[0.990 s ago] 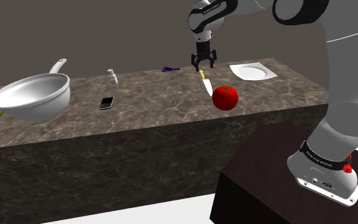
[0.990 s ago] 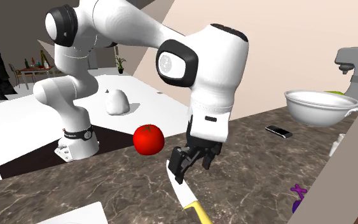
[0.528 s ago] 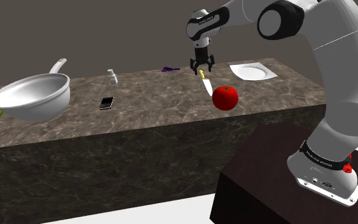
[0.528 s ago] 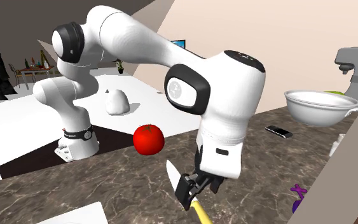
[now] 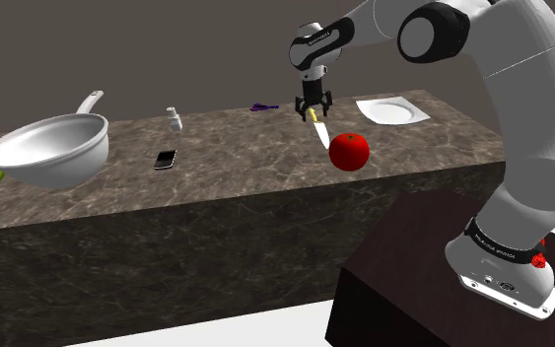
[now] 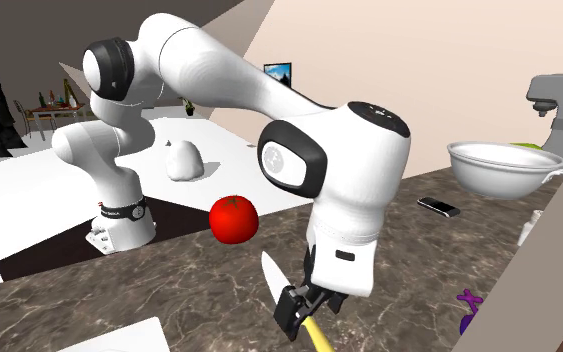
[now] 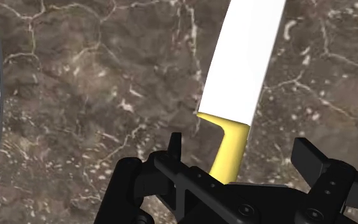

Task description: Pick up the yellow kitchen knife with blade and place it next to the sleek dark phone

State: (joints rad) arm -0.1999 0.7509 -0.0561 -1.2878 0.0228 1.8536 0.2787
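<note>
The knife lies flat on the dark marble counter [image 5: 236, 163], its white blade [image 5: 322, 136] pointing toward the front edge and its yellow handle [image 5: 312, 115] toward the back. My gripper [image 5: 312, 106] is low over the handle, pointing straight down. In the wrist view the fingers [image 7: 174, 149] stand apart on either side of the yellow handle [image 7: 228, 153] without touching it, and the blade [image 7: 244, 57] runs away from them. The second exterior view has the gripper [image 6: 302, 310] down at the handle [image 6: 316, 335]. The dark phone [image 5: 166, 159] [image 6: 438, 206] lies flat farther toward the shoulder view's left.
A red tomato [image 5: 348, 151] [image 6: 233, 218] sits close beside the blade tip. A white plate [image 5: 391, 111] lies past the knife, at the shoulder view's right. A large white pan [image 5: 48, 150], a small shaker [image 5: 173, 119] and a purple object [image 5: 259, 106] stand on the same counter.
The gripper has come down and shifted from over the blade to over the yellow handle, still open. The knife and the other things have not moved.
</note>
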